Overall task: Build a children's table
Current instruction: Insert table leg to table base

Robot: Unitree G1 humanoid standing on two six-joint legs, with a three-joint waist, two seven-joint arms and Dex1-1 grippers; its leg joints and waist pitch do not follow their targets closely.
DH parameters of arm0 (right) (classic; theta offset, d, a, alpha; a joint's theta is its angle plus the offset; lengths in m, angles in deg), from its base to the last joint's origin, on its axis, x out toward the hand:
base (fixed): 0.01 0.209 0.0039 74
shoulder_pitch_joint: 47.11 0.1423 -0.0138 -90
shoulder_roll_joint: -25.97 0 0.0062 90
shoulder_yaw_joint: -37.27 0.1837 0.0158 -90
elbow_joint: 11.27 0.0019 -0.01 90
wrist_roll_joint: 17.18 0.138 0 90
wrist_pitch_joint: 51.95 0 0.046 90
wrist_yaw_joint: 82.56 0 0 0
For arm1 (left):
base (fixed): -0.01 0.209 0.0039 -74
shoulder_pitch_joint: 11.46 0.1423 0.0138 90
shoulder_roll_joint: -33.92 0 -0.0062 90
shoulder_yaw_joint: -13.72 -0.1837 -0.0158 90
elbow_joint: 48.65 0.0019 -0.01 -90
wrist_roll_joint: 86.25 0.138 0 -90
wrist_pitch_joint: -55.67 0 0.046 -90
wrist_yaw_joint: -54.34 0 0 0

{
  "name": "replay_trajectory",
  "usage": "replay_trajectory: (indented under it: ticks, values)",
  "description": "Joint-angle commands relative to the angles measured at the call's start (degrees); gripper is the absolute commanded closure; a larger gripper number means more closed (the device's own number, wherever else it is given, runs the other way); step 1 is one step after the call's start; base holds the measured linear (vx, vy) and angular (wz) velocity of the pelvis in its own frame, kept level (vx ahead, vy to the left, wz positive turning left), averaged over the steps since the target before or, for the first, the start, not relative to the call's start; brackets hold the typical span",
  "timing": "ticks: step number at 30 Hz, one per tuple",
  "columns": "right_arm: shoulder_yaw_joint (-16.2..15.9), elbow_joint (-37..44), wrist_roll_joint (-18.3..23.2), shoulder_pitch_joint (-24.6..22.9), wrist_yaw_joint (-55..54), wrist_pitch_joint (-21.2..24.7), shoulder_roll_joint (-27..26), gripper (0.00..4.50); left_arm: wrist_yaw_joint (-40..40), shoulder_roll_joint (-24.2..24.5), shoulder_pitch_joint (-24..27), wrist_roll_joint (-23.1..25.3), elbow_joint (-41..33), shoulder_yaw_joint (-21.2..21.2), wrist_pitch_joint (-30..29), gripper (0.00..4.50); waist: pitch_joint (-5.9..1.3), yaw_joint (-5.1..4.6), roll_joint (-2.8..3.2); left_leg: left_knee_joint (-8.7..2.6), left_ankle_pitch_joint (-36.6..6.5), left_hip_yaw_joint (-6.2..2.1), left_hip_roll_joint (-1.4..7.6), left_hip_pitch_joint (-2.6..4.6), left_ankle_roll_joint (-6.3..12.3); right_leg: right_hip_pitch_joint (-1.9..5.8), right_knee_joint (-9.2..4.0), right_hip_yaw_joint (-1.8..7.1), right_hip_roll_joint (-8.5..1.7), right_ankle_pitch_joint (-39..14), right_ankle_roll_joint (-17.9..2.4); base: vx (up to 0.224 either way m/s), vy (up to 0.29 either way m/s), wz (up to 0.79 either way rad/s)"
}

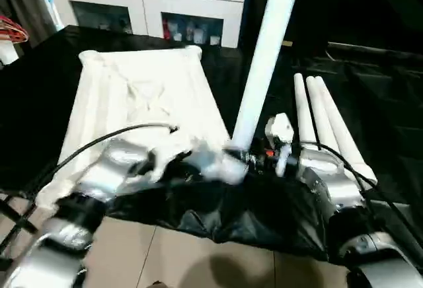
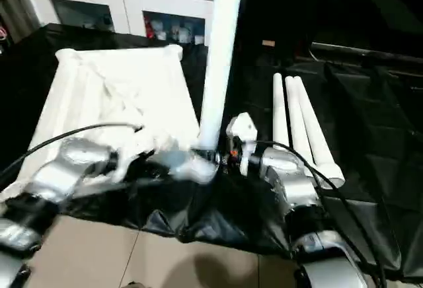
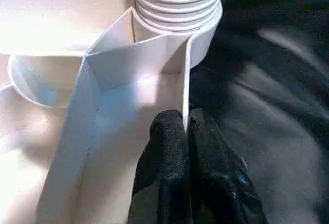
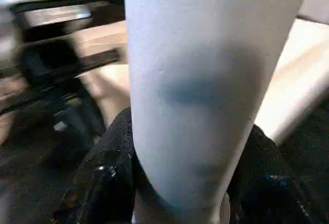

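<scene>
A white table top (image 1: 142,103) lies upside down on the black-covered bench (image 1: 39,96). The left hand (image 3: 185,131) pinches its rim; the right hand (image 4: 180,183) grasps one upright leg (image 1: 264,57) at a corner socket (image 3: 180,8). Three legs (image 1: 324,123) remain unfitted.

We see two silver metal forearms, rounded segments w/ black bands at the joints: left forearm (image 1: 99,182), right forearm (image 1: 337,195). A thin black cable (image 1: 99,141) arcs over the left one; another black cable (image 1: 344,166) loops along the right. Near the right wrist there's a small white block (image 1: 279,128) w/ a red-orange spot just below it. Left fingers (image 3: 175,172) are matte black, textured, rounded at the tips. Right fingers (image 4: 110,178) also black, slightly grainy, w/ a small screw head on one.
</scene>
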Motion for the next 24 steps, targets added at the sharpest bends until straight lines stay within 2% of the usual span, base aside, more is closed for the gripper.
replay_trajectory:
  ticks: [1,2,4,5,6,7,8,9,11,12,14,15,18,21,22,24]
  values:
    - [-0.7,-5.1,-2.6,-0.4,-5.0,1.4,-1.2,2.62,5.7,-1.6,-4.2,-1.3,-1.4,4.4,-1.3,4.50,-3.37,-0.29,0.19,-4.72,-13.1,-1.18,3.53,1.68,-0.57,1.26,-4.90,2.67,-5.30,-7.2,-15.1,0.000,0.000,0.00]
    - [0.3,-8.8,-3.5,1.7,-12.2,2.4,-3.2,2.62,10.5,-3.4,-5.3,-0.8,-1.7,5.7,-4.3,4.50,-3.45,-0.37,0.06,-4.81,-12.2,-1.28,3.54,1.47,-0.73,1.50,-4.81,2.62,-5.28,-6.8,-14.8,0.000,0.000,0.00]
    - [1.1,-12.5,-3.6,3.9,-18.0,3.8,-5.1,2.62,14.3,-5.2,-5.7,-0.6,-3.0,6.9,-7.0,4.50,-3.54,-0.94,0.06,-4.75,-10.8,-1.32,3.36,1.24,-0.58,1.53,-4.60,2.55,-5.17,-4.4,-15.1,0.000,0.000,0.00]
    - [1.3,-13.7,-3.5,4.7,-19.7,4.2,-5.6,2.62,15.6,-5.8,-5.8,-0.6,-3.5,7.3,-8.1,4.50,-3.71,-1.35,0.17,-4.52,-9.9,-1.30,3.29,1.15,-0.34,1.59,-4.44,2.57,-5.21,-2.6,-15.6,0.000,0.000,0.00]
    - [1.6,-15.4,-3.7,5.6,-22.5,4.2,-6.4,2.62,18.0,-6.8,-5.8,-0.3,-4.2,7.9,-9.3,4.50,-3.80,-1.48,0.04,-4.29,-8.0,-1.27,3.10,0.75,0.43,1.94,-4.26,2.53,-5.10,0.3,-15.7,0.000,0.000,0.00]
    - [2.0,-16.7,-3.6,6.4,-24.5,4.2,-7.0,2.62,20.0,-7.7,-5.9,-0.1,-4.6,8.5,-10.3,4.50,-3.92,-1.46,0.08,-4.14,-6.9,-1.20,3.11,0.74,0.81,1.99,-4.08,2.57,-5.19,2.0,-15.8,0.000,0.000,0.00]
    - [2.7,-18.1,-3.3,7.3,-26.9,4.1,-7.8,2.62,22.2,-8.8,-5.8,0.2,-5.3,8.9,-11.3,4.50,-4.09,-1.38,0.02,-3.86,-5.3,-1.08,3.06,0.90,1.95,1.95,-3.94,2.57,-5.11,5.1,-16.2,0.000,0.000,0.00]
    - [3.5,-19.5,-3.2,8.2,-28.8,3.9,-8.6,2.62,24.2,-9.9,-5.7,0.5,-5.8,9.1,-11.9,4.50,-4.26,-1.26,-0.01,-3.61,-3.1,-1.01,2.99,0.77,3.44,2.04,-3.64,2.56,-5.00,8.7,-16.6,0.000,0.000,0.00]
    - [4.8,-21.4,-2.9,9.6,-31.5,3.6,-10.2,2.62,27.3,-11.6,-5.0,1.7,-6.8,8.6,-12.3,4.50,-4.57,-1.26,-0.09,-3.28,-0.6,-0.97,3.01,0.63,5.25,2.08,-3.12,2.53,-4.91,13.8,-17.2,0.000,0.000,0.00]
    - [5.0,-22.3,-3.2,10.3,-32.8,3.1,-11.4,2.62,28.5,-12.6,-4.3,2.4,-7.1,7.8,-11.7,4.50,-4.48,-1.09,0.02,-3.18,-0.2,-0.91,3.00,0.66,6.29,1.96,-3.13,2.41,-4.81,14.9,-17.4,0.000,0.000,0.00]
    - [5.2,-23.2,-3.3,10.9,-33.1,2.6,-12.3,2.62,29.1,-12.9,-4.0,2.7,-7.3,7.2,-11.7,4.50,-4.33,-1.10,0.05,-3.29,-1.7,-0.91,3.17,0.71,6.52,1.81,-3.33,2.30,-4.90,12.9,-17.5,0.000,0.000,0.00]
    - [5.3,-23.7,-3.3,11.1,-33.3,2.3,-12.6,2.62,29.3,-12.8,-3.8,2.9,-7.6,6.8,-11.9,4.50,-4.18,-1.12,-0.10,-3.43,-3.0,-0.89,3.24,0.74,6.17,1.79,-3.54,2.30,-4.86,10.7,-17.4,0.000,0.000,0.00]
    - [5.7,-24.3,-3.1,11.6,-33.7,1.7,-13.2,2.62,29.4,-12.8,-3.4,2.6,-8.4,6.9,-13.0,4.50,-4.06,-1.18,0.06,-3.61,-4.9,-0.93,3.42,0.92,4.97,1.66,-3.68,2.32,-4.87,7.3,-16.9,0.000,0.000,0.00]
    - [6.1,-24.8,-3.4,12.1,-33.1,1.1,-13.6,2.62,28.8,-12.5,-3.3,2.6,-8.7,6.7,-12.9,4.50,-4.02,-1.25,0.12,-3.63,-5.2,-0.90,3.34,0.92,4.36,1.64,-3.73,2.39,-4.82,7.1,-16.7,0.000,0.000,0.00]
    - [6.7,-25.0,-3.2,12.5,-32.7,0.5,-13.8,2.27,28.4,-12.3,-3.3,2.7,-8.7,6.6,-12.6,4.50,-4.04,-1.30,0.13,-3.62,-5.2,-0.89,3.30,0.87,4.39,1.67,-3.67,2.42,-4.82,7.6,-16.7,0.000,0.000,0.00]
    - [6.9,-25.0,-3.1,12.8,-32.3,0.2,-13.8,2.27,28.2,-12.2,-3.4,2.7,-8.6,6.6,-12.5,4.50,-4.08,-1.28,0.22,-3.58,-4.7,-0.92,3.28,0.85,4.53,1.72,-3.61,2.40,-4.84,8.4,-16.7,0.000,0.000,0.00]
